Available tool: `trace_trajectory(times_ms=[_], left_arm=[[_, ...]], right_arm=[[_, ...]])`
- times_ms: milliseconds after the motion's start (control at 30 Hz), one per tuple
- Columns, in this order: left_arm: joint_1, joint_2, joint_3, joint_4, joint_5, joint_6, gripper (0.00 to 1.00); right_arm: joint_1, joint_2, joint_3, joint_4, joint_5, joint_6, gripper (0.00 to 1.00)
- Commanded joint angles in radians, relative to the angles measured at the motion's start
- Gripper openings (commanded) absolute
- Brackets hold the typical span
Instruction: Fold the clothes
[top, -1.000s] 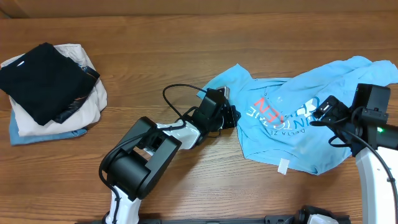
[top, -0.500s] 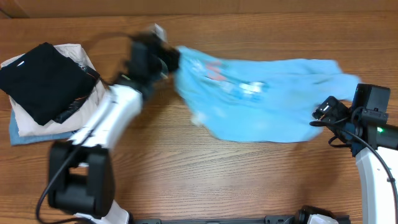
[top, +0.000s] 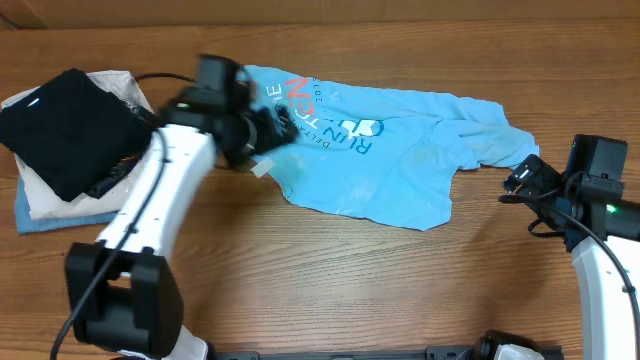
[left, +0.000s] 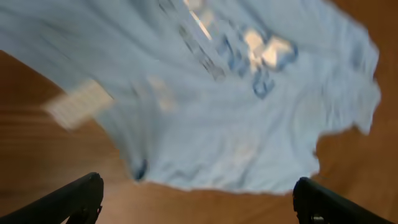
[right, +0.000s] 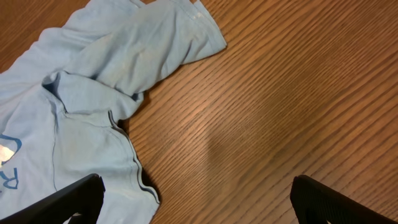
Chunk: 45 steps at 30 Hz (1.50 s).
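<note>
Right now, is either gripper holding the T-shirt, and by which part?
Nothing is held. The left gripper has jaws wide apart beside the sky-blue T-shirt; the right gripper is open over the table.

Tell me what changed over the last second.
The left gripper swung from mid-table toward the far left, dragging the blue T-shirt with it. The shirt now lies spread further left, and the wrist view shows the fingers open, so it has let go. The right gripper, open beside the shirt's sleeve, and the folded pile at the left stayed put.
</note>
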<state>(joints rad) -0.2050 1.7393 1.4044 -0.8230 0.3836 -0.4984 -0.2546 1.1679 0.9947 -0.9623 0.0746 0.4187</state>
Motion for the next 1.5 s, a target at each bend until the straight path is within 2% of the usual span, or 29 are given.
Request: trace_trajectory(times_ms=[0, 133, 300, 467, 567, 700, 833, 1000, 1100, 1133, 1233, 1267, 1300, 1467], left_arm=[[-0.141, 0.004, -0.044, -0.008, 0.041, -0.082, 1.0], [-0.291, 0.006, -0.146, 0.067, 0.002, -0.283, 1.0], [-0.436, 0.006, -0.294, 0.287, -0.015, -0.541, 1.0], [-0.564, 0.006, -0.393, 0.472, -0.229, -0.709, 0.94], [-0.609, 0.006, -0.416, 0.543, -0.288, -0.726, 0.9], [-0.645, 0.014, -0.429, 0.542, -0.394, -0.784, 0.85], [-0.647, 0.074, -0.43, 0.57, -0.346, -0.819, 0.84], [-0.646, 0.181, -0.43, 0.702, -0.307, -0.818, 0.84], [-0.645, 0.232, -0.43, 0.777, -0.305, -0.819, 0.8], [-0.643, 0.243, -0.429, 0.784, -0.307, -0.819, 0.77], [-0.626, 0.252, -0.429, 0.783, -0.309, -0.818, 0.59], [-0.62, 0.252, -0.429, 0.783, -0.308, -0.818, 0.52], [-0.609, 0.251, -0.429, 0.783, -0.304, -0.818, 0.38], [-0.571, 0.247, -0.429, 0.775, -0.304, -0.8, 0.04]], right_arm=[[-0.003, -0.01, 0.016, 0.006, -0.001, 0.0, 1.0], [-0.003, -0.01, 0.016, 0.006, -0.001, 0.0, 1.0], [-0.003, -0.01, 0.016, 0.006, -0.001, 0.0, 1.0], [-0.003, -0.01, 0.016, 0.005, -0.002, 0.0, 1.0], [-0.003, -0.01, 0.016, 0.005, -0.002, 0.0, 1.0], [-0.003, -0.01, 0.016, 0.005, -0.002, 0.0, 1.0], [-0.003, -0.01, 0.016, 0.005, -0.002, 0.0, 1.0], [-0.003, -0.01, 0.016, 0.005, -0.002, 0.0, 1.0], [-0.003, -0.01, 0.016, 0.003, -0.002, 0.0, 1.0], [-0.003, -0.01, 0.016, 0.003, -0.001, 0.0, 1.0], [-0.003, -0.01, 0.016, 0.002, -0.001, 0.0, 1.0], [-0.003, -0.01, 0.016, 0.002, -0.001, 0.0, 1.0], [-0.003, -0.01, 0.016, 0.002, -0.001, 0.0, 1.0], [-0.003, -0.01, 0.016, 0.002, -0.001, 0.0, 1.0]])
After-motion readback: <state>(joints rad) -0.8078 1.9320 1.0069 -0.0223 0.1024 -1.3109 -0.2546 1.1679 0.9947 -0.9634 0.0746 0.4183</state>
